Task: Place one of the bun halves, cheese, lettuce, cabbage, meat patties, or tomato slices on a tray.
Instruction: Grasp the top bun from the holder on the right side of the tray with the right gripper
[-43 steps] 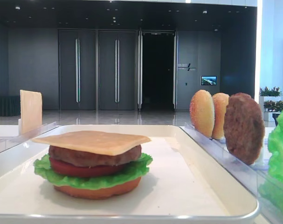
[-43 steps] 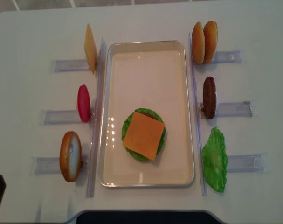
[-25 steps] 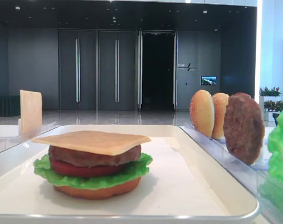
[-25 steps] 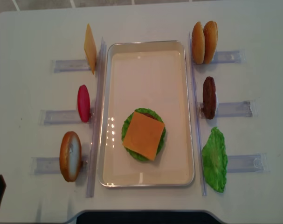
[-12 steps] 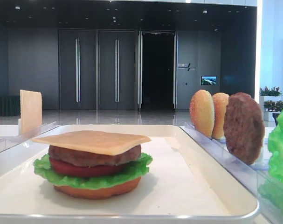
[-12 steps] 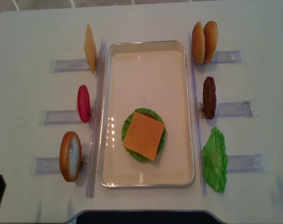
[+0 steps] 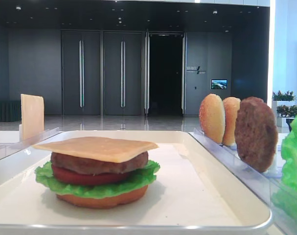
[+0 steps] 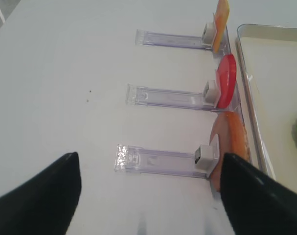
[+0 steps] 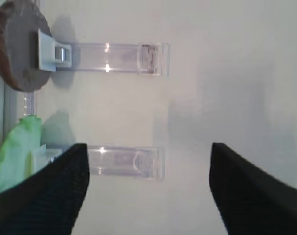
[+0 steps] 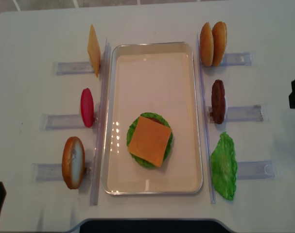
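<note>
A: Fig., largest first. White tray (image 10: 153,47) at centre w/ part-built stack: cheese (image 10: 149,141) on top, then patty, tomato, lettuce, bun base. Loose items stand on edge in clear racks (image 10: 242,113) either side.

B: Which arm is nearer what?

A: Right gripper (image 9: 148,196), jaws wide and empty, hangs over the racks on the right; spare meat patty (image 9: 18,46) and lettuce leaf (image 9: 13,152) lie tray-ward of it, discs upright, flat faces along the rack's length. Left gripper (image 8: 148,196), also spread w/ nothing between, faces a bun half (image 8: 230,147); tomato slice (image 8: 225,81) beyond.

B: Next pick?

A: Prob. a bun half; can't tell which side.
</note>
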Robot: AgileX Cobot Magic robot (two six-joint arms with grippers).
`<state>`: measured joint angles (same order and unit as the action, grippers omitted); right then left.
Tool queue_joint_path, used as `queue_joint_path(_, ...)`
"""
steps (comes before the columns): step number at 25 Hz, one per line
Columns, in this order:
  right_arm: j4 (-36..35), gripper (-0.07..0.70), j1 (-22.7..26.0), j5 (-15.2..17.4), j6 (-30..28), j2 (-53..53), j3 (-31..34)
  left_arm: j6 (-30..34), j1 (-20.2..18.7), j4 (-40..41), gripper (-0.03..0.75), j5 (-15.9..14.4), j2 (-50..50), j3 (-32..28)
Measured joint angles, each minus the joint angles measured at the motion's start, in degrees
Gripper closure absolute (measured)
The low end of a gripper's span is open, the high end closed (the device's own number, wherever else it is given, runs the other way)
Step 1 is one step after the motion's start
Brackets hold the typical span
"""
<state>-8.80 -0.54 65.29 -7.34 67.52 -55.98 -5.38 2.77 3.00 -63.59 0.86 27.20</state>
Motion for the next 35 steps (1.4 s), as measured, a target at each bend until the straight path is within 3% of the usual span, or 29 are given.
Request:
queue_joint_path(24, -0.2, 0.111, 0.0, 3.8, 2.2, 34.3, -35.7, 0.0, 0.0, 0.0, 0.024, 0.0, 0.0, 0.0)
queue_joint_path(35, 0.0, 0.111, -2.3, 4.6, 9.7, 38.5, -40.1, 0.0, 0.0, 0.0, 0.024, 0.0, 0.0, 0.0)
